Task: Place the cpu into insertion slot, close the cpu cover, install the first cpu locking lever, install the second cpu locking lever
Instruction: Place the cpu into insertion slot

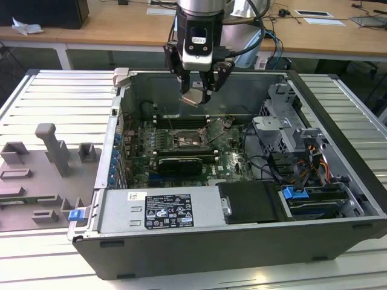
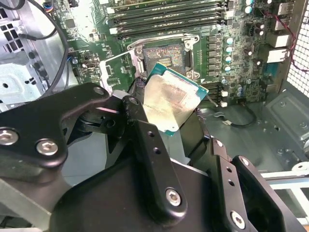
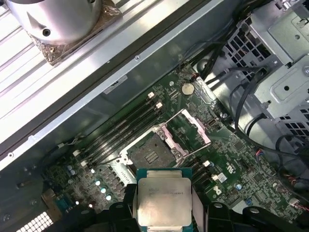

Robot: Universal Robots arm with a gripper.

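My gripper [image 1: 196,90] hangs over the open computer case, shut on the cpu [image 1: 195,97], a pale metal-topped square chip held tilted between the fingers. In both wrist views the cpu [image 2: 170,100] [image 3: 163,197] sits clamped by its edges, well above the green motherboard. The insertion slot [image 1: 188,140] [image 2: 164,57] [image 3: 152,154] lies open and bare below the chip. The cpu cover [image 3: 187,131] [image 2: 115,72] stands swung up beside the slot, its frame raised off the board.
Long black memory sticks [image 2: 164,17] run beside the slot. A metal drive cage [image 1: 284,121] and loose cables [image 1: 314,163] fill the case on the exterior view's right. The power supply [image 1: 160,211] lines the near wall. Grey fixtures [image 1: 51,151] stand on the table outside.
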